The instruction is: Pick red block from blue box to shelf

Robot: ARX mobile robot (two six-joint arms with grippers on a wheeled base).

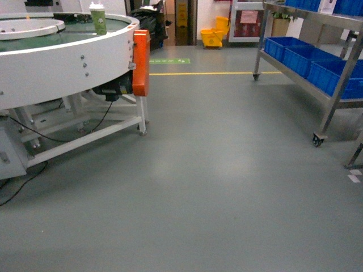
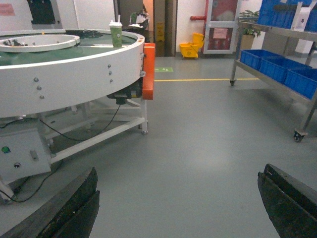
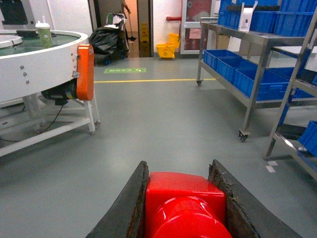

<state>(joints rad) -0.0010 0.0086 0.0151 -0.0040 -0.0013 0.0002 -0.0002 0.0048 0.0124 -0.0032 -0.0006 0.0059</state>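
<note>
The right gripper (image 3: 185,208) is clamped on the red block (image 3: 184,204), carried above the grey floor (image 1: 215,170). The left gripper (image 2: 178,203) hangs wide open, holding nothing. The steel shelf (image 3: 257,47) with dark blue crates (image 3: 247,74) stands off to the right.

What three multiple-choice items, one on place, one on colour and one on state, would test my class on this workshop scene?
1. Where does the green paper cup stand?
A. on the round white conveyor table
B. on the grey floor
C. on the steel shelf

2. What colour is the mop bucket by the far doorway?
A. blue
B. yellow
C. red

3. How is the right gripper?
A. open and empty
B. shut on the glossy red block
C. out of view

Answers: 1 A, the cup stands on the table's top; 2 B, it is plainly yellow; 3 B, the right wrist view shows both fingers against the block's sides.
</note>
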